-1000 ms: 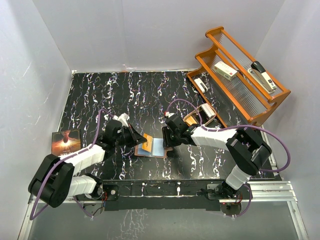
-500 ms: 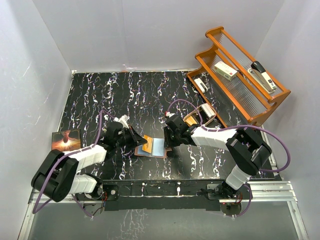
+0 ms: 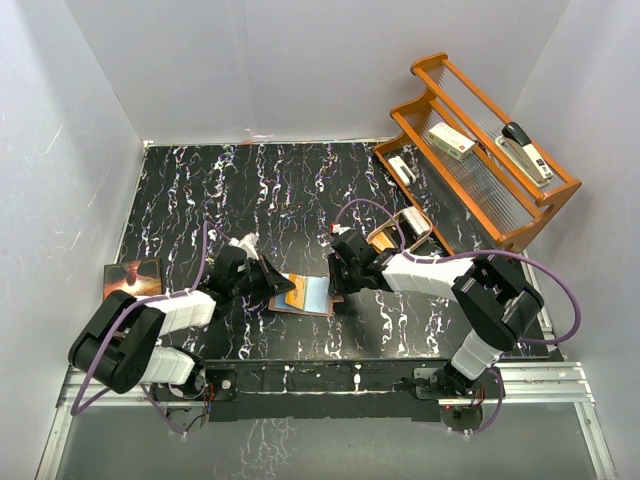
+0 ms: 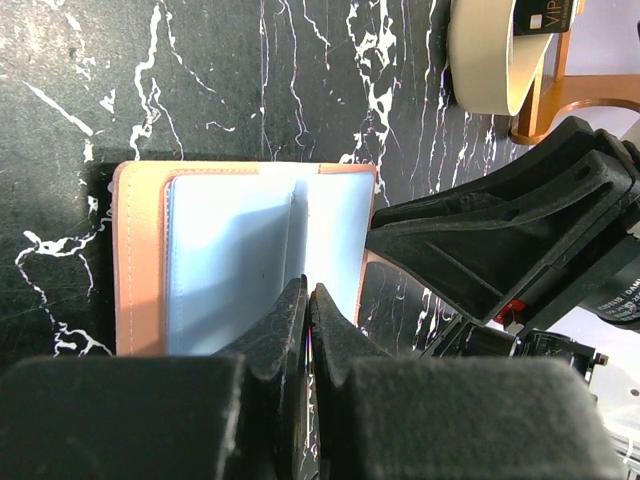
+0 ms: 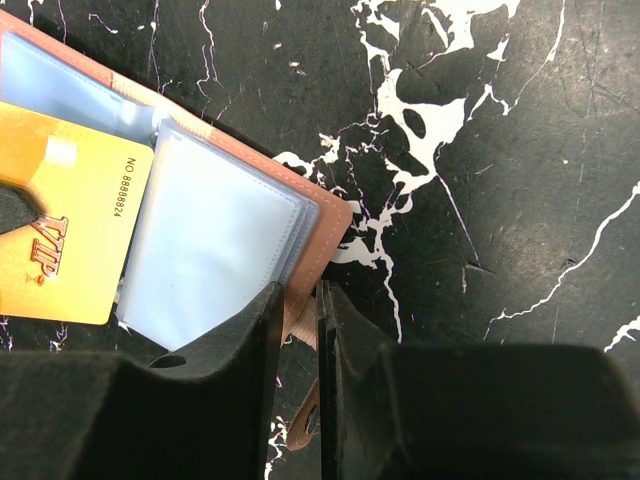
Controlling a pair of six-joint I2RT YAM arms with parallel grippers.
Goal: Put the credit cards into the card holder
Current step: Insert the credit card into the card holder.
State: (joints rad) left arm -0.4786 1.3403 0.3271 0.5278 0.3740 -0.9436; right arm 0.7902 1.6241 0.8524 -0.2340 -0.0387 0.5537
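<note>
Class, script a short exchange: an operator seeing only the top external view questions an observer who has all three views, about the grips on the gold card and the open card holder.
Operator: Does the right gripper actually grip the card holder?
Observer: Yes. Its wrist view shows the fingers pinching the holder's brown outer edge.
Operator: And the left gripper on the gold card?
Observer: Shut on it. The left wrist view shows its fingers closed to a thin slit, with the card edge-on between them.
</note>
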